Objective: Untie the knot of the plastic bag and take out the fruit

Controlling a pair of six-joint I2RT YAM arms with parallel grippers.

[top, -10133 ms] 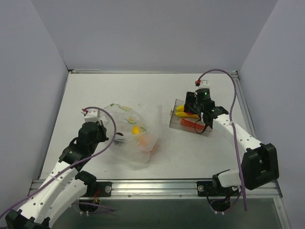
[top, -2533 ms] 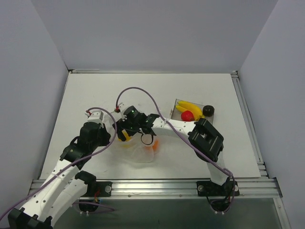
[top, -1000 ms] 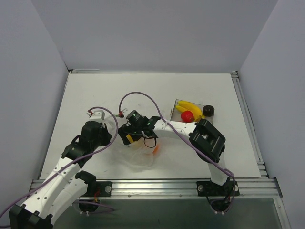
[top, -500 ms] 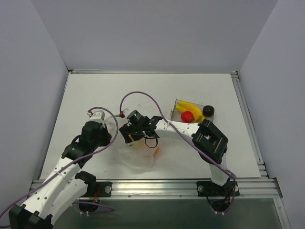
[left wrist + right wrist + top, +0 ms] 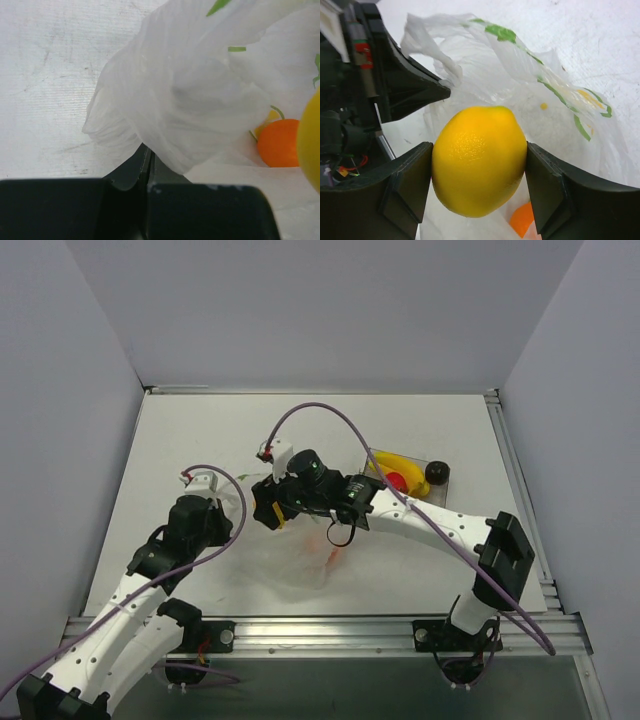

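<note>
Right claw is clamped on the yellow ball just above the plastic bag on the desk — lift it straight, clear of the film. Left claw is pinched together on the bag's edge — best held firm, with the orange ball inside.

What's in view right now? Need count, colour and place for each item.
plastic bag: 1, translucent whitish with green prints, on the table between the arms
yellow fruit: 1, yellow, in the right gripper, over the bag
orange ball: 1, orange, inside the bag
clear box: 1, transparent, table's far right
banana: 1, yellow, in the box
red piece: 1, red, in the box
dark ball: 1, blackish, in the box
table: 1, white
left gripper: shut on bag plastic
right gripper: shut on the yellow fruit
</note>
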